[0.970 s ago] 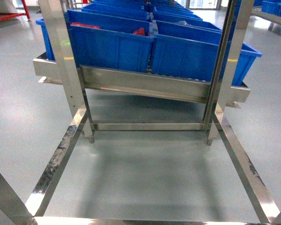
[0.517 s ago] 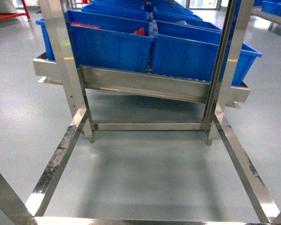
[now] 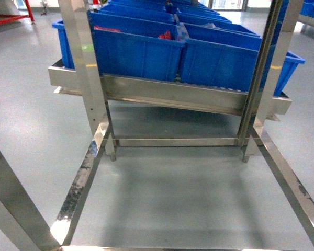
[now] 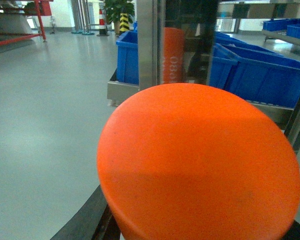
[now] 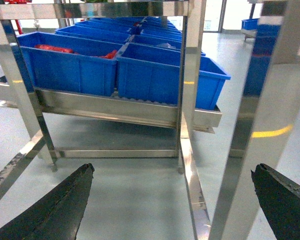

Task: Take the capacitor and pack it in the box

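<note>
Left wrist view is filled by an orange disc (image 4: 199,162); that gripper's fingers can't be told. Ahead, blue bins (image 3: 136,49) sit on a rack (image 3: 172,94). Right gripper (image 5: 172,200) gapes empty. Box unseen; approach comes first.

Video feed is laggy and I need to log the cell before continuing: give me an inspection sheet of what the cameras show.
Surface: steel rack shelf carrying bins; grey floor inside the frame below.
Job's things: pink box nothing seen; a large orange cylinder, possibly the capacitor, fills the left wrist view.
Clutter: blue bins in rows; red items in the front left ones.
Grippers: right gripper open, empty, dark fingertips wide apart; left gripper hidden behind the orange cylinder, state unclear.
Cables: nothing seen.
Surroundings: steel uprights, red frame and potted plant far off.
</note>
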Motion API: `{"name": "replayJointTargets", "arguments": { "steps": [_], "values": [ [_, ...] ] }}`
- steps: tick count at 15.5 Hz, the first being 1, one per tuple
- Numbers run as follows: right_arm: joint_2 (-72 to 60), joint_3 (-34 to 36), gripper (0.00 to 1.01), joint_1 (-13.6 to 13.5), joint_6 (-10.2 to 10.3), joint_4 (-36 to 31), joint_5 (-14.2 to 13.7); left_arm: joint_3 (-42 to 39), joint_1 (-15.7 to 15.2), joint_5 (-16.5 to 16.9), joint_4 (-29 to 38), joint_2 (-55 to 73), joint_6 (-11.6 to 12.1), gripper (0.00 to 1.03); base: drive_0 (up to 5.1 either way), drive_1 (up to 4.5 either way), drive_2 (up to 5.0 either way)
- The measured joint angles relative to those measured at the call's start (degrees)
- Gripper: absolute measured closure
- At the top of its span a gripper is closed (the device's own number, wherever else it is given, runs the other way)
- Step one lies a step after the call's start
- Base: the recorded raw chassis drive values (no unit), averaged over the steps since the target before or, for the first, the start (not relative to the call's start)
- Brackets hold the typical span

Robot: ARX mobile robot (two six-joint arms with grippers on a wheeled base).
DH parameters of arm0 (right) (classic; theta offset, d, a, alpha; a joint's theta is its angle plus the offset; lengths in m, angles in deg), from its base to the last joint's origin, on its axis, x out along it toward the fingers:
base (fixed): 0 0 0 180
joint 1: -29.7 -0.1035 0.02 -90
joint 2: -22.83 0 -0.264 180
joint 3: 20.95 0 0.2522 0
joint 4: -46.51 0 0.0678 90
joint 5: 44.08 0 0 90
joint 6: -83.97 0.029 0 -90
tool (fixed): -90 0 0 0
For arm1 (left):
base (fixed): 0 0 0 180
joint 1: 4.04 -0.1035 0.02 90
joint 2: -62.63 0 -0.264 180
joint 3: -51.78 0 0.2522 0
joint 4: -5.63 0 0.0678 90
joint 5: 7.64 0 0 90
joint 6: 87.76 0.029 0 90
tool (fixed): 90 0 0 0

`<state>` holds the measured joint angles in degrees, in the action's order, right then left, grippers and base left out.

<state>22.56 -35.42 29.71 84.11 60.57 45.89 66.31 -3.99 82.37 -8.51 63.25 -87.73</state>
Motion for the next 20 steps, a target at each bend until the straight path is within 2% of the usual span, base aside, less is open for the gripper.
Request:
{"name": "replayJointTargets", "arguments": {
  "steps": [20],
  "values": [
    [0.00,0.00,0.03,0.00,0.00,0.04,0.04,0.00,0.00,-0.02,-0.04,0.00,0.00,0.59,-4.9,2.45,2.5]
  ]
}}
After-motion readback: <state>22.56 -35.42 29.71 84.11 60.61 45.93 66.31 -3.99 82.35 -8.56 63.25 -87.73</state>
